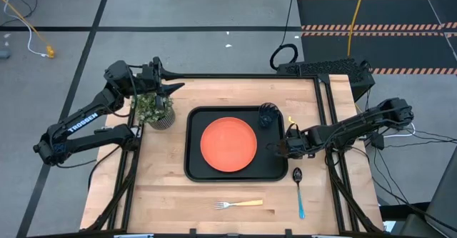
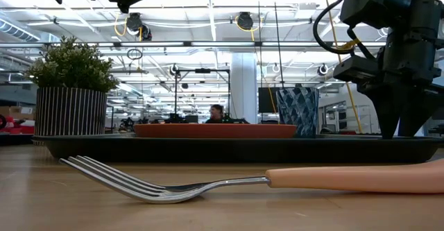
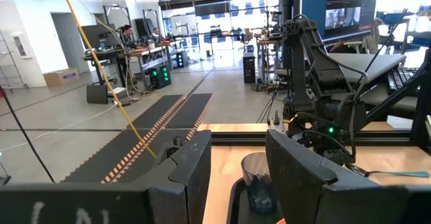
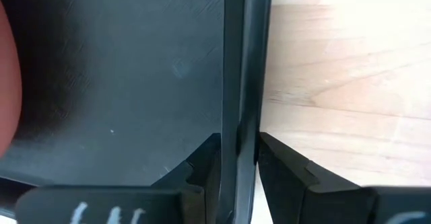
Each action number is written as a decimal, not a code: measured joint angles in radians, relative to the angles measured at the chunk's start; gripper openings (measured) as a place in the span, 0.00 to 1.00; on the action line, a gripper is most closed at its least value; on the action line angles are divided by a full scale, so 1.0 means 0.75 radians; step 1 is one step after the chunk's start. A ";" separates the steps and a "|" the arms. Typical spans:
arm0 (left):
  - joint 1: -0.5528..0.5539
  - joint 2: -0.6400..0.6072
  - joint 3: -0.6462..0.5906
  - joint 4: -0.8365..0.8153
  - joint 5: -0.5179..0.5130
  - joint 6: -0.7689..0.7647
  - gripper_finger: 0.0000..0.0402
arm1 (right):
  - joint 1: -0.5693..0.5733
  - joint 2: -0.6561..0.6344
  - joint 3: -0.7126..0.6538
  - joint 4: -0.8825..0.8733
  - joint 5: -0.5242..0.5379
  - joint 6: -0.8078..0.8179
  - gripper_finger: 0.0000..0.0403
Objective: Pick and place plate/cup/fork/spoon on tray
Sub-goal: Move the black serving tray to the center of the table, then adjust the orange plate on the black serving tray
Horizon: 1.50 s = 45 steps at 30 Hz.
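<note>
Right gripper [image 4: 239,158] clamps the right rim of the large black rectangular tray [image 1: 194,141]; a pull could drag it, sliding the round orange plate [image 1: 228,144] and dark grey cup [image 1: 268,113] resting on that tray. Left gripper [image 3: 236,167], apart, hangs beyond the tray's far-left corner.

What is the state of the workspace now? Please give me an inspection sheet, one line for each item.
Surface: wooden table.
Job's things: plate and cup on tray; fork and spoon on the table.
Clutter: potted plant left of the tray.
Grippers: right gripper shut on the tray's right rim; left gripper open, raised above the plant.
Cables: yellow cable on the floor.
Surroundings: person far behind.
</note>
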 joint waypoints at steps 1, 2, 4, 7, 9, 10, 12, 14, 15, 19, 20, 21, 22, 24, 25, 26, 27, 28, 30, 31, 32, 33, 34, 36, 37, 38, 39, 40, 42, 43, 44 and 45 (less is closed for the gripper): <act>0.000 0.000 0.000 0.000 0.000 0.000 0.36 | 0.000 0.000 0.000 0.001 -0.002 -0.001 0.21; 0.000 0.000 0.000 0.000 0.000 0.000 0.36 | 0.000 0.000 0.000 0.001 -0.002 -0.008 0.21; 0.000 0.000 0.000 0.001 0.000 0.000 0.36 | 0.000 0.000 0.000 0.002 -0.002 -0.031 0.21; 0.000 0.000 0.000 0.003 0.000 -0.002 0.36 | 0.000 0.000 0.000 0.003 -0.002 -0.058 0.21; 0.000 0.000 0.000 0.003 0.000 -0.001 0.36 | 0.000 0.000 0.000 0.002 -0.001 -0.071 0.21; 0.000 0.000 0.000 0.003 0.000 -0.001 0.36 | 0.000 0.000 0.000 0.002 -0.001 -0.069 0.21; 0.000 0.000 0.000 0.003 0.000 -0.001 0.36 | 0.000 0.000 0.000 0.002 -0.002 -0.076 0.21; 0.000 0.000 0.000 0.004 0.000 -0.001 0.36 | 0.000 0.000 0.000 0.002 -0.012 -0.085 0.21; 0.000 0.000 0.000 0.004 0.000 -0.001 0.36 | 0.000 0.000 0.000 0.002 -0.028 -0.083 0.21; 0.000 0.000 0.000 0.004 0.000 0.000 0.36 | -0.001 -0.001 0.000 -0.011 -0.034 -0.057 0.21; 0.000 0.001 0.000 0.004 0.000 0.000 0.36 | -0.001 -0.003 0.000 -0.029 -0.034 -0.055 0.22; 0.000 0.000 0.000 0.004 0.000 0.000 0.36 | -0.001 -0.006 0.000 -0.046 -0.032 -0.056 0.22; 0.000 0.000 0.000 0.004 0.000 0.000 0.36 | -0.001 -0.006 0.001 -0.057 -0.032 -0.056 0.22; 0.000 0.001 0.000 0.005 0.000 0.000 0.36 | -0.001 -0.017 0.001 -0.081 -0.031 -0.056 0.24; 0.000 0.000 0.000 0.005 0.000 0.000 0.36 | -0.001 -0.022 0.001 -0.087 -0.031 -0.060 0.26; 0.000 0.000 0.000 0.006 0.000 0.000 0.36 | -0.001 -0.030 0.001 -0.090 -0.031 -0.061 0.27; 0.000 0.001 0.000 0.007 0.000 0.000 0.36 | -0.001 -0.039 0.001 -0.094 -0.032 -0.062 0.29; 0.000 0.000 0.000 0.008 0.000 0.000 0.36 | -0.001 -0.047 0.001 -0.094 -0.032 -0.067 0.31; 0.000 0.000 0.000 0.008 0.000 0.001 0.36 | 0.000 -0.075 0.001 -0.093 -0.031 -0.074 0.36; 0.000 0.000 0.000 0.008 0.000 0.001 0.36 | 0.000 -0.090 0.001 -0.091 -0.026 -0.084 0.38; 0.000 0.000 0.000 0.008 0.000 0.001 0.36 | 0.000 -0.110 0.001 -0.090 -0.017 -0.096 0.40; 0.000 0.000 0.000 0.008 0.000 0.001 0.36 | 0.004 -0.133 0.001 -0.090 0.000 -0.103 0.42; 0.000 0.000 0.000 0.008 0.000 0.001 0.36 | 0.006 -0.158 0.001 -0.089 0.009 -0.101 0.43; 0.000 0.000 0.000 0.007 0.000 0.001 0.36 | 0.014 -0.213 0.001 -0.091 0.009 -0.078 0.46; 0.000 0.000 0.000 0.007 0.000 0.001 0.36 | 0.019 -0.241 0.001 -0.094 0.008 -0.062 0.46; 0.000 0.000 0.000 0.007 0.000 0.001 0.36 | 0.029 -0.274 0.001 -0.096 0.005 -0.041 0.47; 0.000 0.000 0.000 0.007 0.000 0.001 0.36 | 0.042 -0.303 0.001 -0.096 0.005 -0.014 0.47; 0.000 0.000 0.000 0.006 0.000 0.001 0.36 | 0.058 -0.330 0.001 -0.097 0.004 0.014 0.47; 0.000 0.000 0.000 0.003 0.000 0.000 0.36 | 0.099 -0.371 0.001 -0.117 0.004 0.071 0.47; 0.000 0.000 0.000 0.001 0.000 0.000 0.36 | 0.125 -0.380 0.001 -0.135 0.004 0.104 0.47; 0.000 0.000 0.000 -0.003 0.000 0.001 0.36 | 0.154 -0.384 0.001 -0.155 0.003 0.139 0.46; 0.000 0.000 0.000 -0.005 0.000 0.001 0.36 | 0.185 -0.384 0.001 -0.173 0.003 0.178 0.46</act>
